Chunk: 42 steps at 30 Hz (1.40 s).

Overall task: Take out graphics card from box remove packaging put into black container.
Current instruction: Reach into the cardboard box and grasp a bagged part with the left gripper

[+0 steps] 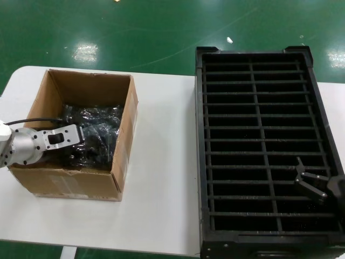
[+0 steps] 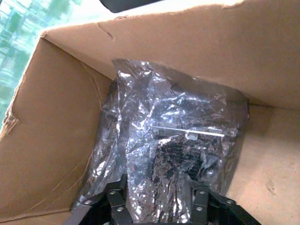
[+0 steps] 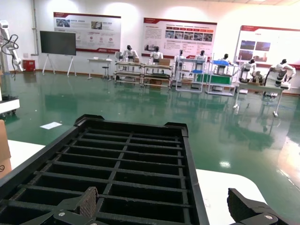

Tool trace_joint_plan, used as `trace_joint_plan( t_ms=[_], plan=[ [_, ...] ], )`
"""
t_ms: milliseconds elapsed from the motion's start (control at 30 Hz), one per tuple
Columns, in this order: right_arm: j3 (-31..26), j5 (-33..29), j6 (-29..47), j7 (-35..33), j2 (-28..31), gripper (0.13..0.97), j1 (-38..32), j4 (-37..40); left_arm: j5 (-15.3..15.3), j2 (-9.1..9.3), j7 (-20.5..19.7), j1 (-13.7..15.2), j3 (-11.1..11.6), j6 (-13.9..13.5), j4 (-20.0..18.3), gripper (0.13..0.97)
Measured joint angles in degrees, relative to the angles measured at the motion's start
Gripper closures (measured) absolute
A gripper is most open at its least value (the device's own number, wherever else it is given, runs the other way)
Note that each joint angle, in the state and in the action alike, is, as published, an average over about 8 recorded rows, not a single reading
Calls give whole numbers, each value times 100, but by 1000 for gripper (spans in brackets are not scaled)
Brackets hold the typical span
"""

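A white table (image 1: pixel 161 162) fills the middle of the head view. On its left side stands an open brown cardboard box (image 1: pixel 121 135); on the right side sits a large black container (image 1: pixel 259 145), a crate split by thin bars into two columns of narrow slots, all of them showing no contents.

The left gripper (image 2: pixel 157 201) reaches down into the box from the lower left of the head view. In the left wrist view its two dark fingers (image 2: pixel 115 201) stand apart on either side of a crinkly, shiny grey plastic bag (image 2: pixel 173 140) that stands against the far cardboard wall. The fingers straddle the bag's lower edge, and the film looks bunched between them, but I cannot tell whether they press on it. A dark shape and a thin silver strip show through the film, likely the graphics card (image 2: pixel 180 150) inside its wrapping.

The right gripper (image 1: pixel 312 183) hovers over the lower right part of the crate, its fingers spread wide and holding nothing.

The bag looks thin, slick and loose, so it may slide or stretch when pulled. The card inside is probably light, stiff and fragile, with exposed parts that should not be squeezed hard. The safest hold seems to be through the film across the card's flat body or near the metal strip, not on empty plastic alone.
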State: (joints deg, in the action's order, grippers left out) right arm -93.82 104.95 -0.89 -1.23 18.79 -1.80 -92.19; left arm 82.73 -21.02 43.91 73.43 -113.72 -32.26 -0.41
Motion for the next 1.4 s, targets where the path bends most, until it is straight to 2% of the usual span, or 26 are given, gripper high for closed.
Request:
trace_joint_plan(
  t_ms=[167,433,467,733,1167,1400],
  plan=[
    [0,0,0,0,0,129,0,0,-70,35,-15,0,-52,69,0,659],
    [0,0,0,0,0,129,0,0,-167,130,-91,-45,-122,239,6,462],
    [0,0,0,0,0,129,0,0,-176,140,-105,-54,-128,264,7,462],
    [0,0,0,0,0,129,0,0,-191,202,-172,-138,-123,482,12,286],
    [0,0,0,0,0,129,0,0,-81,287,18,-258,14,833,13,308],
    [0,0,0,0,0,129,0,0,18,303,193,-275,124,941,14,392]
  ],
)
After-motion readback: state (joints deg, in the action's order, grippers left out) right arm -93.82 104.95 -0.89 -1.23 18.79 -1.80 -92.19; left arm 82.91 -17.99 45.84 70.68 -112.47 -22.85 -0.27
